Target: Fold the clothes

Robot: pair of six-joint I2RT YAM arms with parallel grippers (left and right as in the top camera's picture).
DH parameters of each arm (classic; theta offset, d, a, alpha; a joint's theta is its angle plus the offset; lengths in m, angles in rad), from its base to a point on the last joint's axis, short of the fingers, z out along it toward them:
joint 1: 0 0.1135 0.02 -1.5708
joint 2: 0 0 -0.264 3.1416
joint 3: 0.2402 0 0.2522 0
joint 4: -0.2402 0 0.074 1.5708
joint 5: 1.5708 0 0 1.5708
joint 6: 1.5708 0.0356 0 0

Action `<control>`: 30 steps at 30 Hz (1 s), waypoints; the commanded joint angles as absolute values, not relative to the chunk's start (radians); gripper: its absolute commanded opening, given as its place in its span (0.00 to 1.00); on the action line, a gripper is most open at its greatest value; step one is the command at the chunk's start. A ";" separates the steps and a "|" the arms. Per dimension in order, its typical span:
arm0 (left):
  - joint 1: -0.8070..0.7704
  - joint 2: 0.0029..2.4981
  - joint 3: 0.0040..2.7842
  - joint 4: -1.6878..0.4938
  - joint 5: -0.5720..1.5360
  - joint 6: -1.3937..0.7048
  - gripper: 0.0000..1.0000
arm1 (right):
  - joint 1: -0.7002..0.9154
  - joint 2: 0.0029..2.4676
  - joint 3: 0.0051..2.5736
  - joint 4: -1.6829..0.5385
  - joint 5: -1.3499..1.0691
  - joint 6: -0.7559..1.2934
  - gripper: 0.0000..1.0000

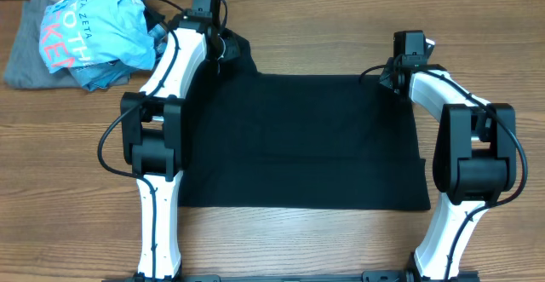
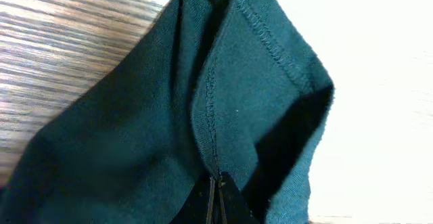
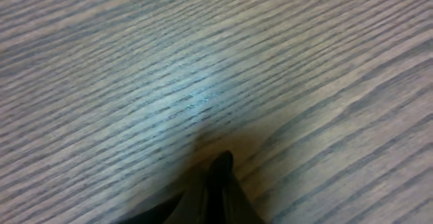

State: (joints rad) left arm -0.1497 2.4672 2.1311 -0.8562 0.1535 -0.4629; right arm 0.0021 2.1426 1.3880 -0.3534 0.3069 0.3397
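The tabletop (image 1: 281, 248) carries the black T-shirt (image 1: 306, 141), which lies spread nearly flat between my two arms, its long edges running side to side. I judge it is laid out this way so that its far edge can be lifted and brought toward me in one fold. Only its far left corner is rumpled and raised.

Off at the far left, well apart from the work, the light blue shirt (image 1: 106, 26) sits crumpled on top of the grey garment (image 1: 25, 60); they look set aside and are not mine to fold now.

My left pincer (image 1: 220, 50) is clenched on that raised corner of the black T-shirt; the wrist view shows cloth gathered into the tips, with a stitched hem (image 2: 270, 41) running up from them. My right pincer (image 1: 397, 76) is clenched at the far right corner. Its wrist view shows mostly bare wood, so I cannot tell whether cloth is caught.

The blue shirt bears large pink lettering (image 1: 64, 48), too crumpled to read whole; a smaller dark line seems to end in "ZETA". I can see no tag on the black shirt.
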 commanded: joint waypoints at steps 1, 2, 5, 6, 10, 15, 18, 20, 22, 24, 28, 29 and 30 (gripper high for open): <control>-0.136 2.398 2.180 -0.878 0.146 -0.440 0.04 | -0.017 2.166 1.420 -0.387 0.340 0.358 0.04; -0.132 2.383 2.180 -0.885 0.145 -0.439 0.04 | -0.022 2.166 1.428 -0.403 0.340 0.373 0.04; -0.117 2.336 2.180 -0.933 0.142 -0.422 0.04 | -0.038 2.166 1.488 -0.493 0.334 0.424 0.04; -0.115 2.329 2.180 -0.948 0.142 -0.422 0.04 | -0.040 2.166 1.505 -0.520 0.327 0.424 0.04; -0.110 2.304 2.180 -1.038 0.137 -0.417 0.04 | -0.040 2.165 1.567 -0.625 0.312 0.434 0.04; -0.110 2.262 2.180 -1.164 0.104 -0.415 0.04 | -0.042 2.160 1.643 -0.784 0.309 0.521 0.04; -0.110 2.237 2.180 -1.246 0.093 -0.419 0.04 | -0.042 2.148 1.679 -0.877 0.305 0.577 0.04; -0.110 2.225 2.180 -1.306 0.070 -0.420 0.04 | -0.042 2.136 1.692 -0.925 0.295 0.590 0.04; -0.110 2.222 2.180 -1.393 0.038 -0.423 0.04 | -0.041 2.117 1.697 -0.974 0.257 0.590 0.04; -0.110 2.222 2.180 -1.464 0.017 -0.426 0.04 | -0.041 2.098 1.697 -1.016 0.229 0.609 0.04; -0.110 2.222 2.180 -1.575 -0.041 -0.427 0.04 | -0.042 2.052 1.697 -1.110 0.180 0.639 0.04; -0.111 2.222 2.180 -1.597 -0.057 -0.434 0.04 | -0.041 2.037 1.697 -1.135 0.178 0.654 0.04; -0.111 2.222 2.180 -1.629 -0.087 -0.448 0.04 | -0.041 2.014 1.697 -1.169 0.178 0.664 0.04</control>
